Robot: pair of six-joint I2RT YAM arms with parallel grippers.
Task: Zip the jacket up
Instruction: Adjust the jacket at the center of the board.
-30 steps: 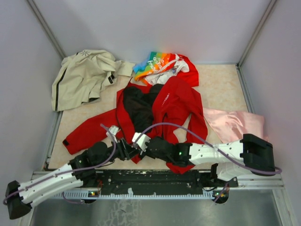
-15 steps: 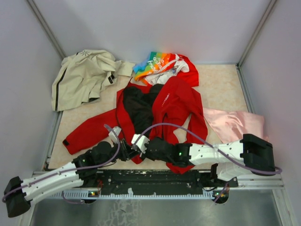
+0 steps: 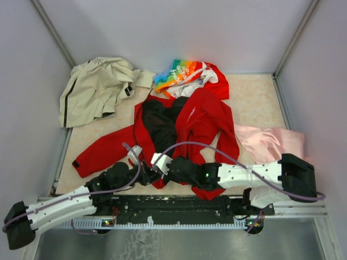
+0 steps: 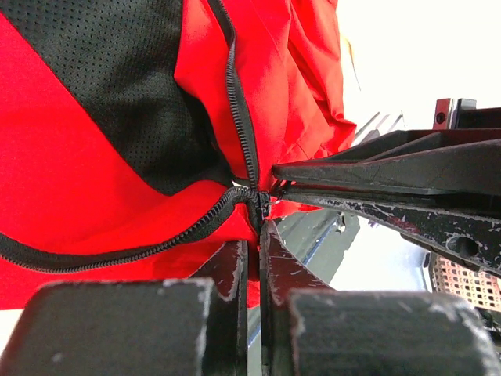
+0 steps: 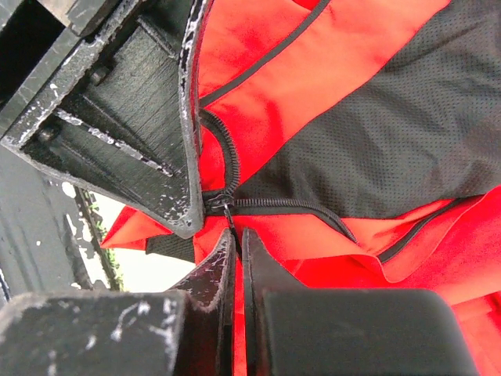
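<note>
pale speckled tabletop [image 3: 255, 103], boxed by white walls: the red jacket [image 3: 200, 116] lies open at the centre, collar toward 12 o'clock, hem toward 6, one sleeve trailing to 8 o'clock and its black mesh lining [image 4: 125, 86] showing. a beige jacket [image 3: 95, 86] is heaped at 10 o'clock, a rainbow-printed garment [image 3: 181, 73] sits at 12 touching the collar, and a pink cloth [image 3: 268, 142] lies at 3.

both my arms meet at the hem, at 6 o'clock. my left gripper [image 4: 252, 235] has its fingers drawn to a sliver, nipping the cloth just under the slider [image 4: 263, 202]. my right gripper [image 5: 237, 235], reaching in from 3 o'clock, has its fingers pressed together at the same spot, seemingly on the slider's pull, though the pull is too small to make out clearly.

by my reckoning the zip is engaged only at its foot; the zipper teeth [image 4: 243, 117] part above it.

the shell looks thin, light and limp, likely slick, so it should bunch ahead of the slider unless the hem is pinned and kept taut. the sound holds, i judge, are the stiffer tape at the foot and the pull itself, not loose cloth.
</note>
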